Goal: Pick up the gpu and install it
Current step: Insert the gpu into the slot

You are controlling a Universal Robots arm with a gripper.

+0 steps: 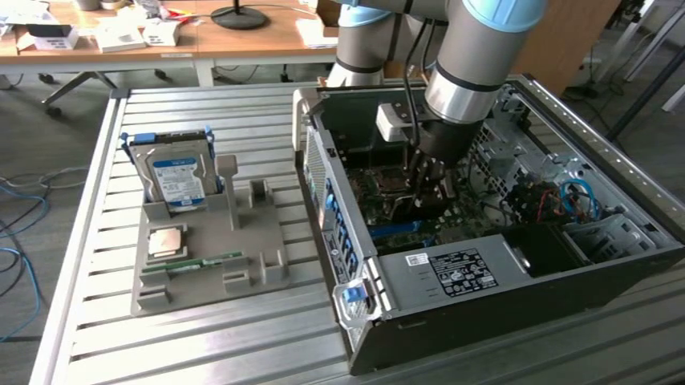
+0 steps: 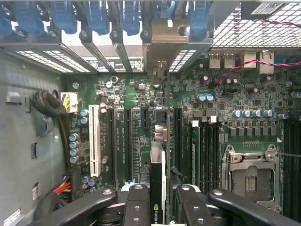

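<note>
My gripper reaches down into the open computer case, over the green motherboard. It is shut on the gpu, which I see edge-on in the wrist view, running between the two black fingers. The card's metal bracket stands at the case's rear slot openings. The card stands upright over the long expansion slots, and I cannot tell whether it is seated in one. In the exterior view the card is a dark shape under the gripper.
On the exterior view's left, a grey holder tray on the slatted metal table carries a silver hard drive with a blue label, a tan square chip and a green memory stick. The processor socket and cables flank the card.
</note>
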